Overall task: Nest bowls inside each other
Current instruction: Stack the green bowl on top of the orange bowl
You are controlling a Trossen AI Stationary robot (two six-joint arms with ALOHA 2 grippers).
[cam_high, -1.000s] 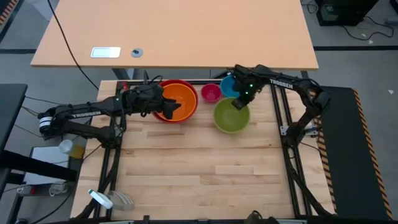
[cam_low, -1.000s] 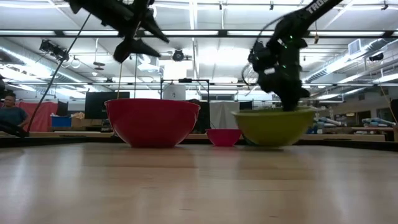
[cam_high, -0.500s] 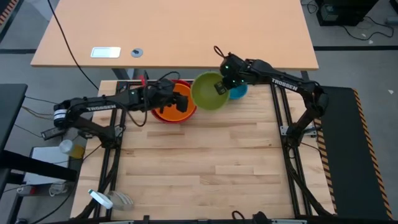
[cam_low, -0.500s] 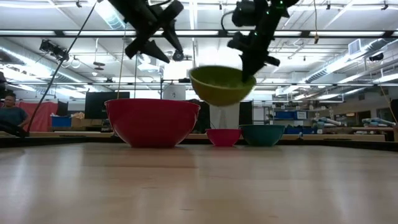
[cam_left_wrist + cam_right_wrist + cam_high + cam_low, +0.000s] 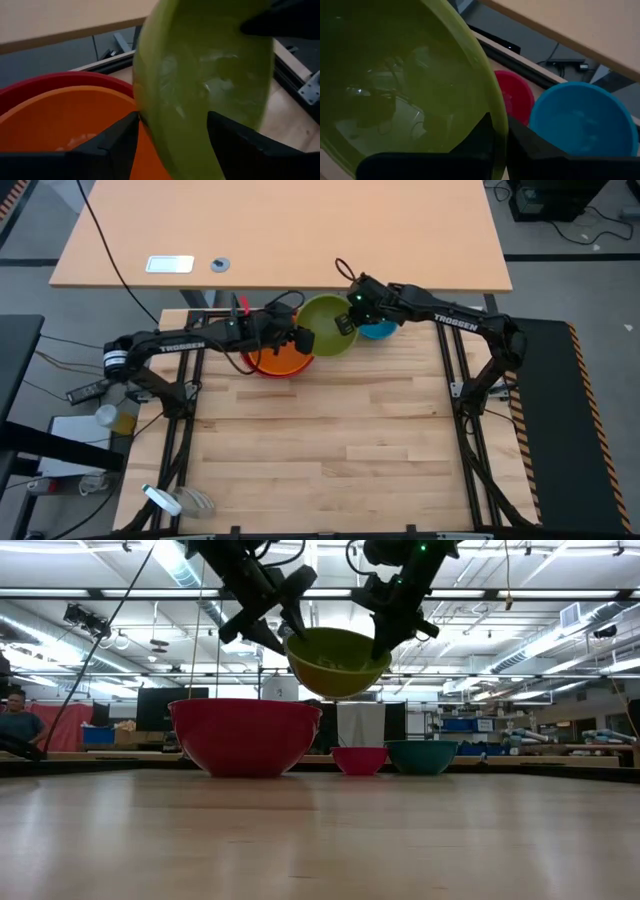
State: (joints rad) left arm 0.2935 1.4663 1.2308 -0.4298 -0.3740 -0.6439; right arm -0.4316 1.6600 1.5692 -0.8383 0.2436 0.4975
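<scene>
My right gripper [image 5: 347, 323] is shut on the yellow-green bowl [image 5: 322, 325] and holds it in the air, tilted, beside the red bowl [image 5: 245, 735]. The orange bowl [image 5: 275, 358] sits inside that red bowl. My left gripper [image 5: 303, 340] is open above the orange bowl. Its fingers stand on either side of the yellow-green bowl's rim [image 5: 145, 115], opposite the right gripper. The small pink bowl [image 5: 512, 97] and the blue bowl [image 5: 580, 120] stand on the table near its far edge; in the high view the lifted bowl hides the pink one. My right gripper has the yellow-green bowl by its rim [image 5: 501, 112], on the side toward the table's right, with one finger inside the bowl and one outside. The fingers slant down from the right. The bowl hangs clear of the table, tilted. My left gripper straddles the opposite rim; whether it touches, I cannot tell.
The wooden table [image 5: 320, 440] is bare from its middle to its near edge. A light desk [image 5: 280, 230] stands beyond the far edge. A bottle [image 5: 110, 418] and some clutter lie off the table's left side. A person [image 5: 15, 720] sits far behind.
My right gripper has lifted the yellow-green bowl off the table and carried it toward the table's left, up to the red and orange bowls, and the bowl has tipped. My left gripper has gone toward the right, to the bowl's rim.
</scene>
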